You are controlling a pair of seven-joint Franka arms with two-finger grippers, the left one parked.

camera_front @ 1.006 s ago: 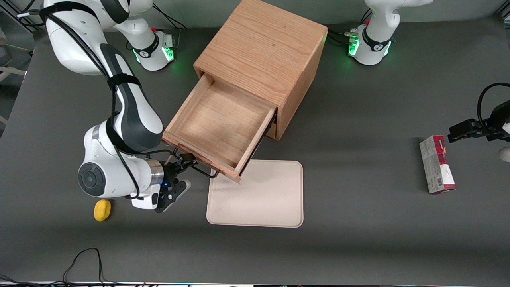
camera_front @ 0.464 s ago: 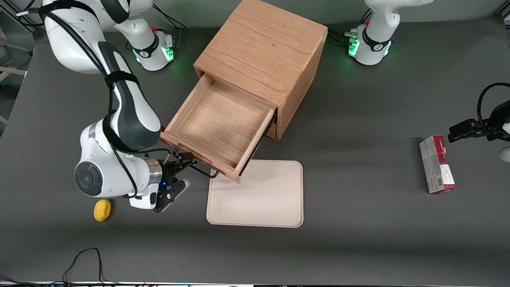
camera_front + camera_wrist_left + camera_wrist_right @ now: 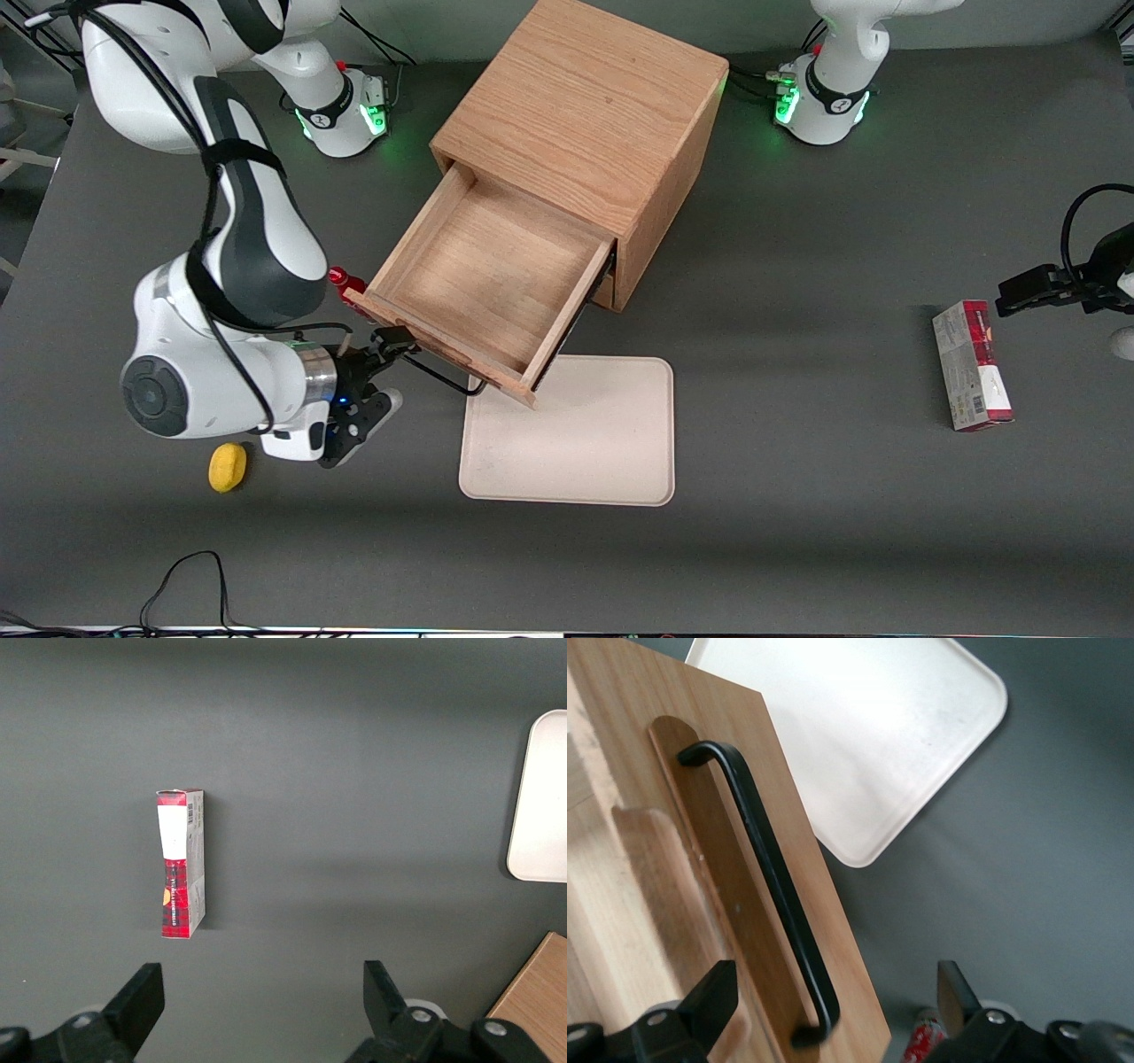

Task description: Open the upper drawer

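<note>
Hand (image 3: pixel 391 368) has backed off the upper drawer (image 3: pixel 483 279), fingers spread, clear of the black handle (image 3: pixel 766 877). Drawer pulled fully out.

grained wood upper drawer (image 3: pixel 485 282), glossy black handle (image 3: pixel 765 875)

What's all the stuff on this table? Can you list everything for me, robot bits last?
Cabinet: one, oak wood, mid-table between the two arm bases.
Upper drawer: one, light wood, black wire handle, pulled well out of the cabinet, nothing inside.
Tray: one, cream, flat on the table, nearer the front camera than the cabinet, partly under the drawer's front.
Carton: one, red and white, lying toward the parked arm's end.
Yellow lump: one, on the table beside the working arm.
Red-capped item: one, small, beside the drawer's corner; hard to identify.
Gripper: one, black, open, in front of the drawer, just off the handle.
</note>
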